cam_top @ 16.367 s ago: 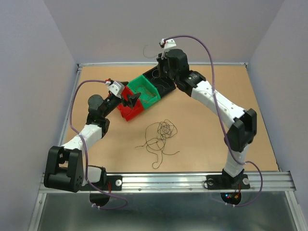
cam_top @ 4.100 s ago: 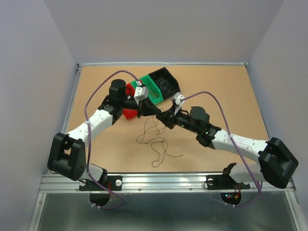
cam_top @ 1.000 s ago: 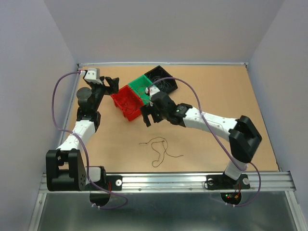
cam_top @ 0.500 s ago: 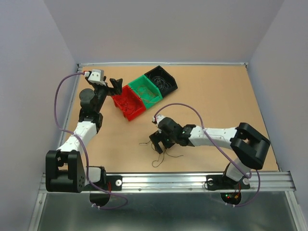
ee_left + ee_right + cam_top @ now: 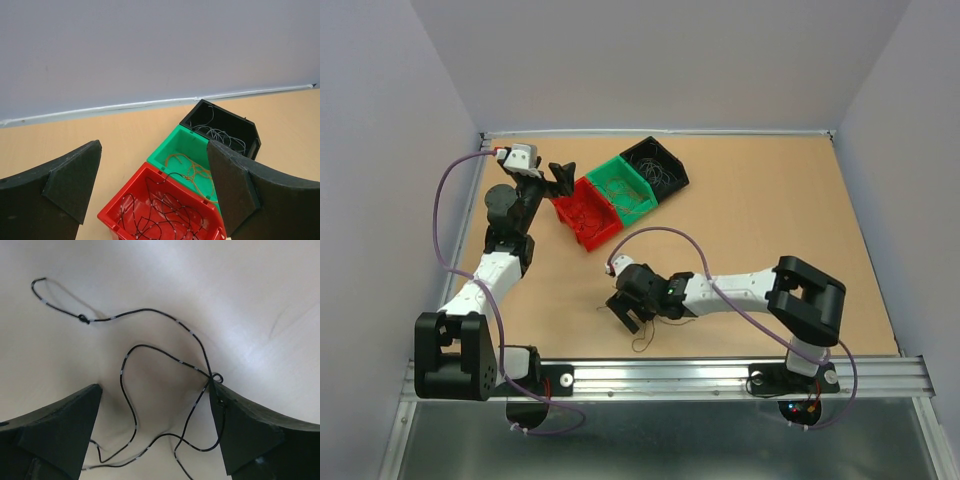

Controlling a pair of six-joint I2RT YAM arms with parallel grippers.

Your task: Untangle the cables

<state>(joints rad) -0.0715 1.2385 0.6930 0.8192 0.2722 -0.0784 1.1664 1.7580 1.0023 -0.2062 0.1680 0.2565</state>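
One loose black cable [image 5: 145, 309] lies in open loops on the brown table; in the top view only a bit of it [image 5: 642, 343] shows beneath the arm. My right gripper [image 5: 155, 415] hangs low over it, open, with loops between the fingers and a small kink at the right fingertip [image 5: 227, 405]. In the top view the right gripper [image 5: 624, 312] is near the table's front. My left gripper [image 5: 556, 176] is open and empty, raised beside the red bin [image 5: 112, 220], which holds black cables [image 5: 165, 212]. Tan cables [image 5: 192, 170] lie in the green bin [image 5: 167, 152].
Three bins stand in a diagonal row at the back left: red [image 5: 588, 215], green [image 5: 625, 188] and black [image 5: 655, 165], the black one holding pale wires [image 5: 225, 135]. The right arm's forearm [image 5: 730, 288] stretches low across the front of the table.
My right arm has swung from beside the black bin toward the table's front and come down over the loose black cable. The left arm has drawn back from over the red bin.
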